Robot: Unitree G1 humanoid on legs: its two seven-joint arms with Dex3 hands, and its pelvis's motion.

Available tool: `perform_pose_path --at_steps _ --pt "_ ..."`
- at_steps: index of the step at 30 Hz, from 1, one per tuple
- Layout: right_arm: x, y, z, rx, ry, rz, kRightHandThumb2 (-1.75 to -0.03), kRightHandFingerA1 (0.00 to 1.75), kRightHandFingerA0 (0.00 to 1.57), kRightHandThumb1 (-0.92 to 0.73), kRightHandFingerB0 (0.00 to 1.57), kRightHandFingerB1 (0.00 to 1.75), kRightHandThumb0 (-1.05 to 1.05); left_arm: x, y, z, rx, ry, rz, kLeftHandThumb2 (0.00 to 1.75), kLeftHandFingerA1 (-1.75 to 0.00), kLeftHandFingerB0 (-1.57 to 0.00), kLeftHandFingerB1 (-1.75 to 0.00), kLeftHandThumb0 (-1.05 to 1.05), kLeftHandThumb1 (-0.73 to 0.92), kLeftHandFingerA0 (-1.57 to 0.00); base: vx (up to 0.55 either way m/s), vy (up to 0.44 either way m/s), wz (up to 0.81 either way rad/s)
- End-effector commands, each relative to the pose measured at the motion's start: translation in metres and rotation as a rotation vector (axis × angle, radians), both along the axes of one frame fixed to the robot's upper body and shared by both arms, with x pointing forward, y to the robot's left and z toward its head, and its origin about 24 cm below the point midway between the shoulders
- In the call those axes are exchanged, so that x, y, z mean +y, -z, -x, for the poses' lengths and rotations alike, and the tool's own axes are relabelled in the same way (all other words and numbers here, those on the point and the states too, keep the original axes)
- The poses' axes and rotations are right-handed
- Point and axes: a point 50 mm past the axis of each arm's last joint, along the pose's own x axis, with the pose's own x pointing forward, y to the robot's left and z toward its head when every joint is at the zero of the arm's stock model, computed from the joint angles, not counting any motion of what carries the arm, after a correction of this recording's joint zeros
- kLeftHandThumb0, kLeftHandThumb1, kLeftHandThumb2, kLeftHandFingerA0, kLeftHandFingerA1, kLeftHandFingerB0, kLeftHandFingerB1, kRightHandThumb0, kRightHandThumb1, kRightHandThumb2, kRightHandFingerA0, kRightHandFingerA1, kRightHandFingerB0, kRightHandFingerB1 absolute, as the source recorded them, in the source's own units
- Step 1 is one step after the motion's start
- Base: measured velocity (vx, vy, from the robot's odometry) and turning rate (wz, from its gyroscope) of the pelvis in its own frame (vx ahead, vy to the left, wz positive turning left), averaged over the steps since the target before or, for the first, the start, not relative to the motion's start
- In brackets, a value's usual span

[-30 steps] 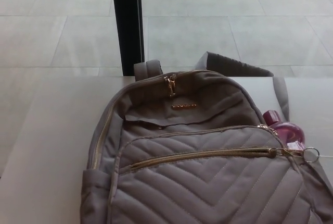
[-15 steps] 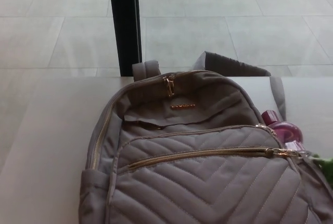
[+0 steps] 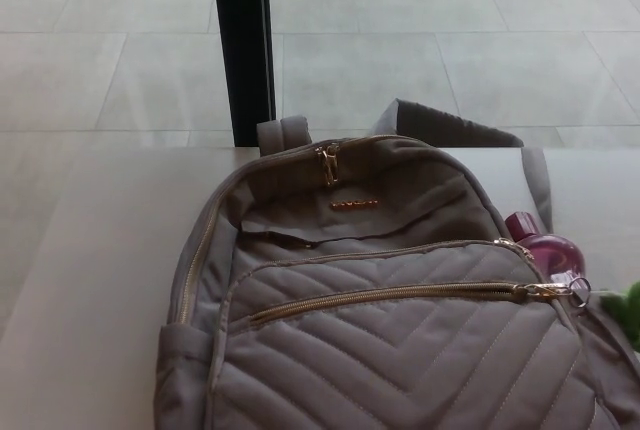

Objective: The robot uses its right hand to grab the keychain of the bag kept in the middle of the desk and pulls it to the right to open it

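A taupe quilted backpack (image 3: 390,330) lies on the white desk (image 3: 110,270), filling the lower middle of the head view. Its front pocket's gold zipper (image 3: 390,298) runs left to right, with the slider (image 3: 545,291) at the right end. A small silver keychain ring (image 3: 578,291) hangs off that slider. Just right of the ring, a blurry green thing (image 3: 630,312) pokes in from the picture's right edge; I cannot tell what it is. Neither of my hands shows.
A pink bottle (image 3: 545,247) sits in the bag's right side pocket. The top zipper pull (image 3: 327,162) rests near the carry handle (image 3: 283,133). A black post (image 3: 242,45) stands behind the desk on a tiled floor. A shoulder strap (image 3: 455,126) lies behind the bag.
The keychain ring lay flat further right a second ago; it now sits closer to the slider. A green thing has come in at the right edge. The camera shifted slightly.
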Motion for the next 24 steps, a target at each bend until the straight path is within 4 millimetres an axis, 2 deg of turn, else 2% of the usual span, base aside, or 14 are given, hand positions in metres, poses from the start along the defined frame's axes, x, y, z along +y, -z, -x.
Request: perform_pose_path --at_steps 1,24 --pt "-0.0059 -0.0042 -0.0001 0.017 0.018 -0.009 -0.94 0.07 0.0 -0.57 0.0 0.0 -0.99 -0.0007 0.0015 0.0011 0.009 -0.02 -0.003 0.78 -0.57 -0.52 -0.45 -0.83 0.92 -0.69 0.0 0.0 0.0" --pt "-0.0056 0.0018 0.0009 0.04 0.017 -0.011 -0.94 0.07 0.0 -0.57 0.0 0.0 -0.99 -0.0006 0.002 0.0087 0.032 -0.024 -0.005 0.78 -0.57 -0.52 -0.45 -0.83 0.92 -0.69 0.0 0.0 0.0"
